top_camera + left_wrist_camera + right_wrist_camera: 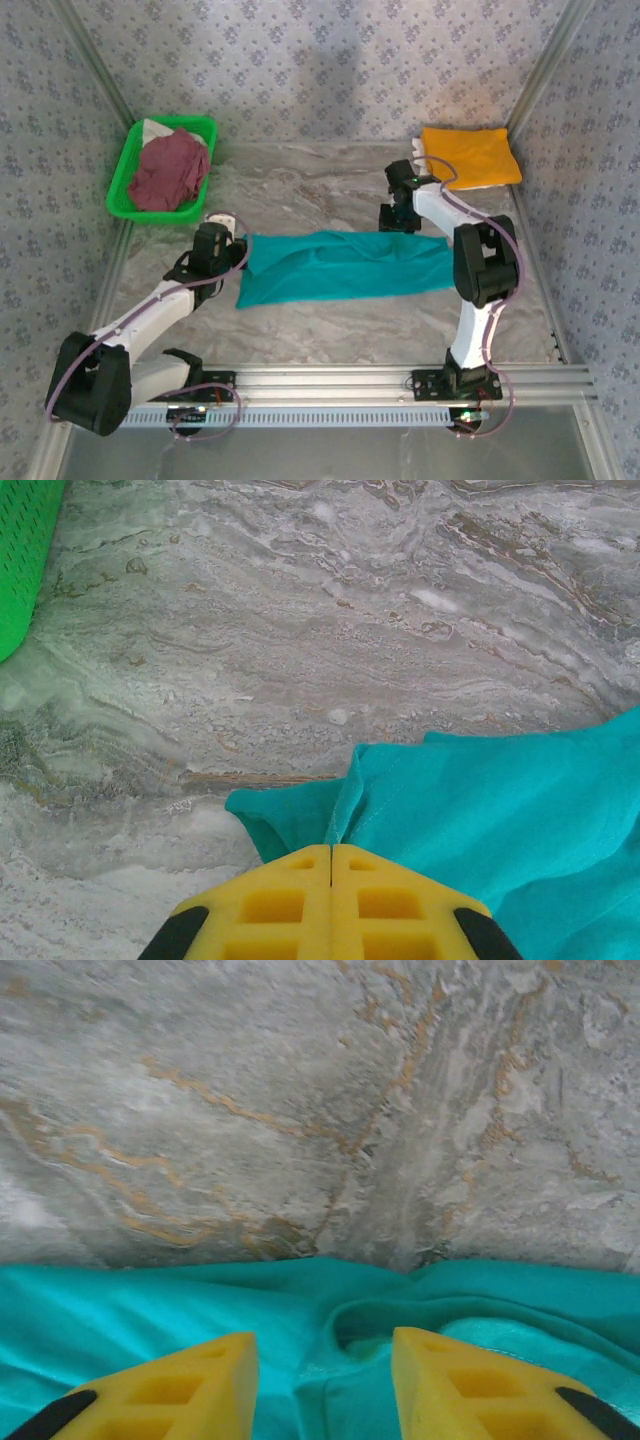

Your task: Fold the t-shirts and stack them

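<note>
At ten o'clock on the worktop [330, 325], the green basket [125, 185] holds the crumpled maroon t-shirt [168, 170]. The left fingers [270, 905] are clenched on the nine o'clock corner of the teal t-shirt [345, 263], which lies as a long band across the centre. The right fingers [190, 1380] stand spread over its two o'clock edge, perhaps touching the cloth. The folded orange-yellow t-shirt [470, 155] lies flat at two o'clock.

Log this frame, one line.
left hand shut on teal tee | right hand open over it | orange tee folded, far right | maroon tee in basket
</note>
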Motion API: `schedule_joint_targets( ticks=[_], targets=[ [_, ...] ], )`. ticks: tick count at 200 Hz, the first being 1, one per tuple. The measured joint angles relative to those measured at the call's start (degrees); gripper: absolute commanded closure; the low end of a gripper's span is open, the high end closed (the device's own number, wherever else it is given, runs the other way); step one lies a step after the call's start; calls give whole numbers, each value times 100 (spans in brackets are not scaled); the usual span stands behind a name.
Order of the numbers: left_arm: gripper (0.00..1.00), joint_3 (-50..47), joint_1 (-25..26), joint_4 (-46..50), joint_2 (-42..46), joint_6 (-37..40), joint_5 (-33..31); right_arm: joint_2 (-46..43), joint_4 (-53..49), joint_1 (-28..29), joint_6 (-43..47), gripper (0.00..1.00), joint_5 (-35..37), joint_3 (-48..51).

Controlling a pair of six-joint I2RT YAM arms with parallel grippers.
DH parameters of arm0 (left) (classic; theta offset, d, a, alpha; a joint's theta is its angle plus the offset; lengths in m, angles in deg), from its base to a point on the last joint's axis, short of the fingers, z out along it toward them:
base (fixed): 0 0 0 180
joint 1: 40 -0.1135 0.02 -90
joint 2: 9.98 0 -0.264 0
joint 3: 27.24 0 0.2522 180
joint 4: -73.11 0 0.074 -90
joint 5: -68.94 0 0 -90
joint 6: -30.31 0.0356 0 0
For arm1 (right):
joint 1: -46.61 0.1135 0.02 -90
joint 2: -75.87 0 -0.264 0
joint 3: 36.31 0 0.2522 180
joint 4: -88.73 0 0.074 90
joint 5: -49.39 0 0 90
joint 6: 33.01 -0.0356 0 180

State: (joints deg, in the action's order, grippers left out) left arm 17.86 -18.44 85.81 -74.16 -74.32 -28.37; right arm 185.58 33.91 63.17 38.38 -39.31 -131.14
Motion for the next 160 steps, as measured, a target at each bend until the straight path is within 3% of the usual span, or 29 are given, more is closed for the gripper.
schedule_joint_targets(
  ticks=[39, 55, 99, 160],
  targets=[
    [100, 0, 22, 0, 0, 0, -20, 188, -330, 9, -4, 67, 267, -131],
    [100, 0, 22, 0, 0, 0, -20, 275, -378, 9, 11, 79, 291, -190],
    [100, 0, 22, -2, 0, -2, -61, 380, -409, -13, -33, 100, 319, -254],
    [100, 350, 22, 37, -11, 22, -173, -105, -337, -184, -48, 100, 404, -275]
  ],
)
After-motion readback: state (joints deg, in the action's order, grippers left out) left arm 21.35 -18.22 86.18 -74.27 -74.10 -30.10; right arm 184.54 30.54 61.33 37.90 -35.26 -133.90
